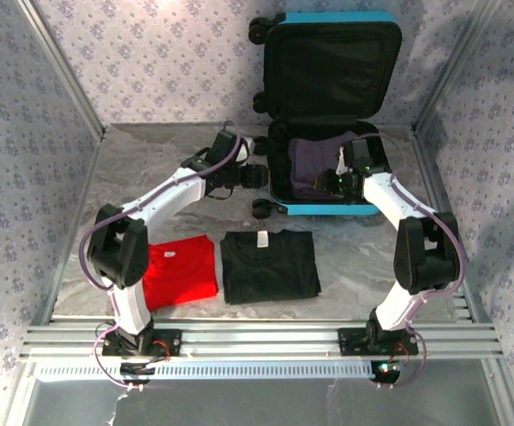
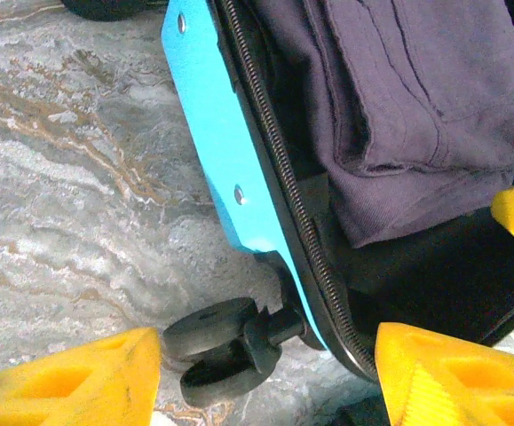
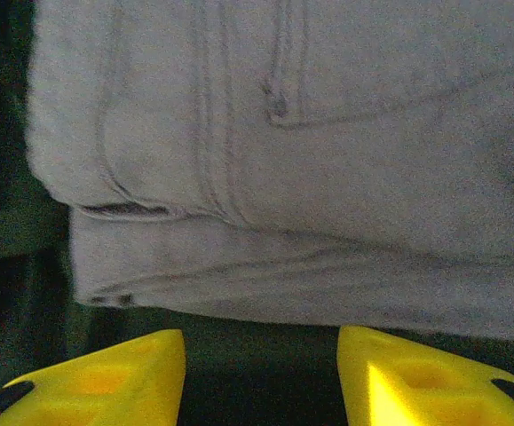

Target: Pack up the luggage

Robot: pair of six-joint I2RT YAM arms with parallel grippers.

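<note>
The turquoise luggage lies open at the back right, its black-lined lid standing against the wall. A folded purple-grey garment lies in its base. My left gripper is at the case's left wall, open. In the left wrist view the left gripper straddles the turquoise shell, one yellow finger outside by a black wheel, the other over the lining. My right gripper is inside the base, open. In the right wrist view the right gripper hovers over black lining, just short of the garment.
A folded red shirt and a folded black shirt lie on the marble table in front of the arms. Patterned walls and metal posts close in both sides and the back.
</note>
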